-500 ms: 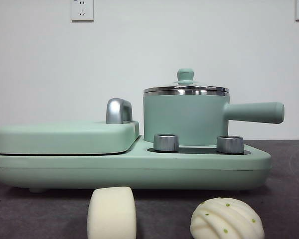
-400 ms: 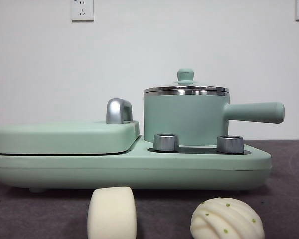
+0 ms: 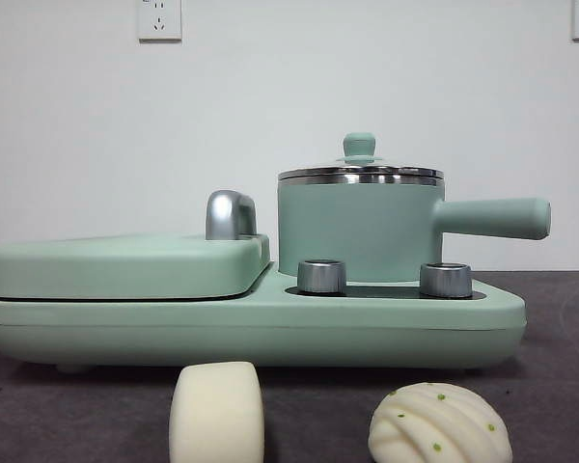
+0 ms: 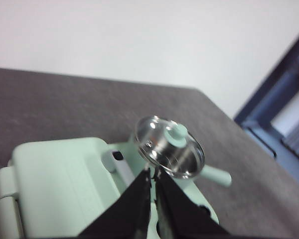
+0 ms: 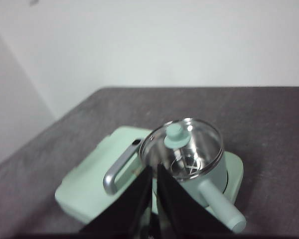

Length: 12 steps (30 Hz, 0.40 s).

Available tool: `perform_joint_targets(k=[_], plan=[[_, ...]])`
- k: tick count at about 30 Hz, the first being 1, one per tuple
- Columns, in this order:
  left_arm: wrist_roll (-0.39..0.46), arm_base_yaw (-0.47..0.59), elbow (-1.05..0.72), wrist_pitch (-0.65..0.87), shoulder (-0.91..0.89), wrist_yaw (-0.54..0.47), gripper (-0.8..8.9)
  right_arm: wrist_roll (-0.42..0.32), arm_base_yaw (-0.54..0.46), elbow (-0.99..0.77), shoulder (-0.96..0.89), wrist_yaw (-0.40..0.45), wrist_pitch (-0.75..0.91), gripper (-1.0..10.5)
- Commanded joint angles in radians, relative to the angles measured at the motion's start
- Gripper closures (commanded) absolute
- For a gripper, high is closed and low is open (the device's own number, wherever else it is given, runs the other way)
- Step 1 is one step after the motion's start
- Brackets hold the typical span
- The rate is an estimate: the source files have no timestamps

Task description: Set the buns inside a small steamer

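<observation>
2 buns, the smooth bun [image 3: 217, 413] and ridged bun [image 3: 440, 424], are lying before the cooker [image 3: 251, 323] | steamer [image 3: 359, 227] is sitting lidded | left gripper [image 4: 153, 178] and right gripper [image 5: 154, 174] are hovering pinched shut, empty | lid [image 3: 360, 172] needs lifting first

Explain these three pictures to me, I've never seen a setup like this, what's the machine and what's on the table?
This is a robot with two arms at a dark table. One picture comes from a low camera looking across the table; the other two come from cameras on the arms' wrists, looking down past each hand. The left hand and right hand both hang above the table, shut and holding nothing.

On the table is a mint-green cooker with a flat lid and a small steamer, a pot with its glass lid on. In front of the cooker lie two buns: a smooth bun and a ridged bun.
</observation>
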Motion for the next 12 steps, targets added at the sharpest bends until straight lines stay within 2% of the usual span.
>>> perform_joint_targets(k=[1, 4, 6, 12], plan=[[0.133, -0.013, 0.098, -0.074, 0.068, 0.024, 7.98, -0.117, 0.003, 0.06, 0.058, -0.037, -0.036, 9.3], [0.216, -0.029, 0.175, -0.174, 0.133, 0.024, 7.97, -0.132, 0.003, 0.083, 0.101, -0.084, -0.047, 9.3], [0.243, -0.036, 0.206, -0.212, 0.164, 0.024, 7.92, -0.132, 0.003, 0.084, 0.117, -0.108, -0.046, 9.3], [0.245, -0.041, 0.22, -0.229, 0.209, 0.024, 7.7, -0.131, 0.003, 0.084, 0.142, -0.1, -0.048, 9.2]])
